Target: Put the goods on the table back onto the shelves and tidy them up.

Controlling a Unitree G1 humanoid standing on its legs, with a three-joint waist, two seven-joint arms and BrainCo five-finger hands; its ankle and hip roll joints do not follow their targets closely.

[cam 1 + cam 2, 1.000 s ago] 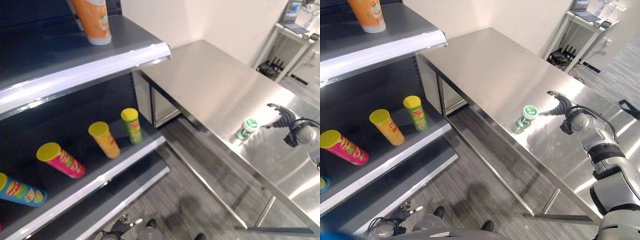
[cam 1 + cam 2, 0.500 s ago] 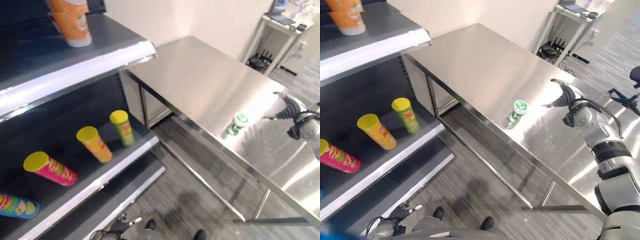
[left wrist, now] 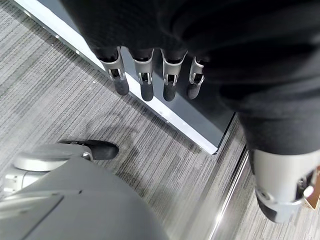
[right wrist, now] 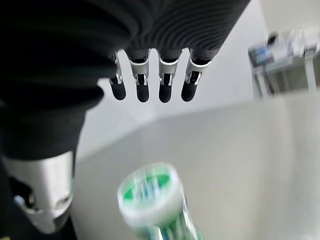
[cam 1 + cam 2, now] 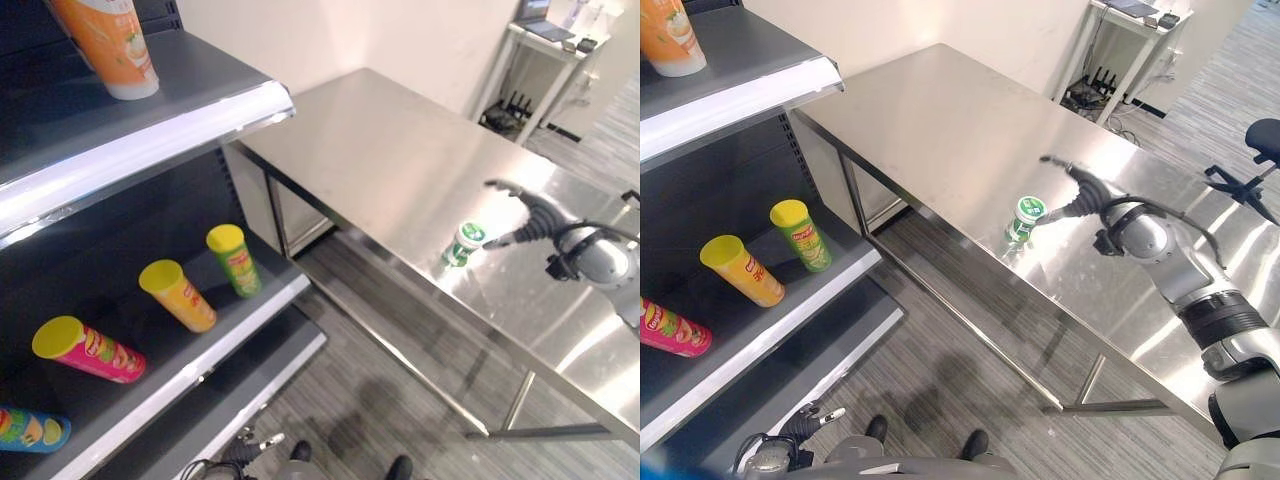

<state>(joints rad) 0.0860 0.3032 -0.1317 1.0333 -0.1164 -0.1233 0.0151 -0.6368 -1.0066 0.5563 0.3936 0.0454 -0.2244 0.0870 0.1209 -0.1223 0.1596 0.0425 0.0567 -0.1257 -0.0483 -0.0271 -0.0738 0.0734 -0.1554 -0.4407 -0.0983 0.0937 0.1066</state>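
While the right robot hand point(image 5: 1087, 195) hovers just beside the small green-and-white lidded cup point(image 5: 1024, 219), its fingers are spread apart and hold nothing. The cup stands upright on the bare stainless-steel tabletop point(image 5: 940, 110), close to the front edge nearest the shelving. In the right wrist view the cup point(image 4: 154, 201) sits between the straight fingers point(image 4: 163, 82) and the thumb, not yet enclosed.

Probable faults from this position:
- A closing finger may strike the lid first and tip the cup, because the cup is narrow and stands on smooth metal.
- A sideways push may slide the cup over the nearby front edge onto the grey floor.
- A grip on the lid alone may slip during the carry.

The left robot hand point(image 3: 150, 75) hangs low with its fingers straight and empty, above the floor near the base of the shelving.

Surroundings: the dark grey shelf unit point(image 5: 170, 135) carries a tall orange container point(image 5: 105, 45) on the upper shelf. The lower shelf holds upright tube cans with yellow lids: a green one point(image 5: 234, 259), an orange one point(image 5: 177, 294), a pink one point(image 5: 85, 349) and a blue one point(image 5: 25, 429). These cans stand spaced apart on the lower shelf; the upper shelf offers open space. An open floor gap separates tabletop and shelving.
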